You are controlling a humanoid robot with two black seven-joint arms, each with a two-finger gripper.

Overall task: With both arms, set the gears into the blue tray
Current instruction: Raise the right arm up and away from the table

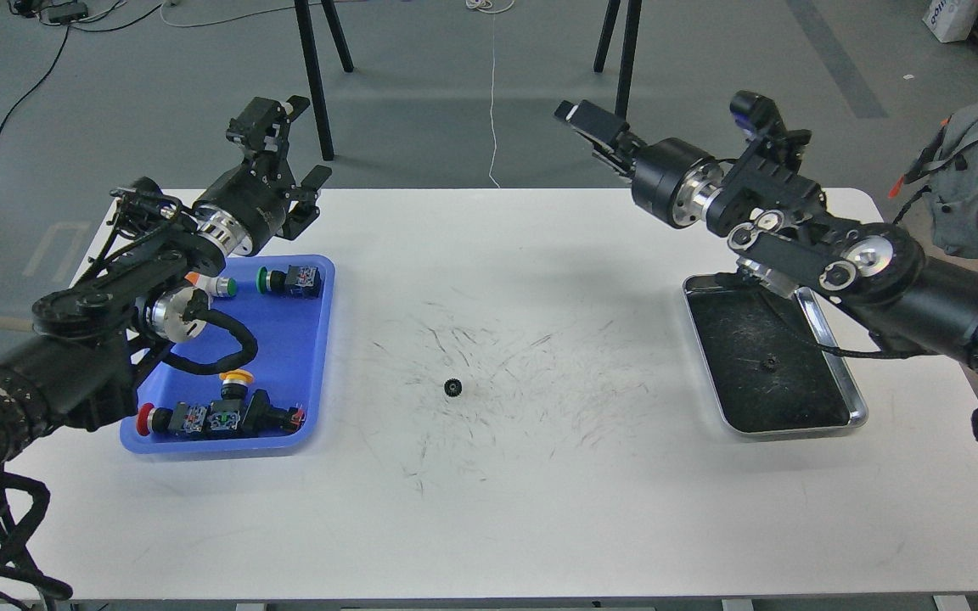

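One tiny black gear (452,388) lies on the white table near its middle, apart from both arms. A second gear (767,364) rests on the dark bottom of the silver tray (854,399). The blue tray (306,339) stands at the left and holds several push-button switches (289,279). My left gripper (309,197) hovers open and empty above the blue tray's far right corner. My right gripper (578,114) is raised high beyond the table's far edge, pointing left. Its fingers stand slightly apart with nothing between them.
Black stand legs (315,81) rise from the floor behind the table. A grey backpack (977,191) hangs at the right edge. The table top (497,509) is scuffed around the middle gear.
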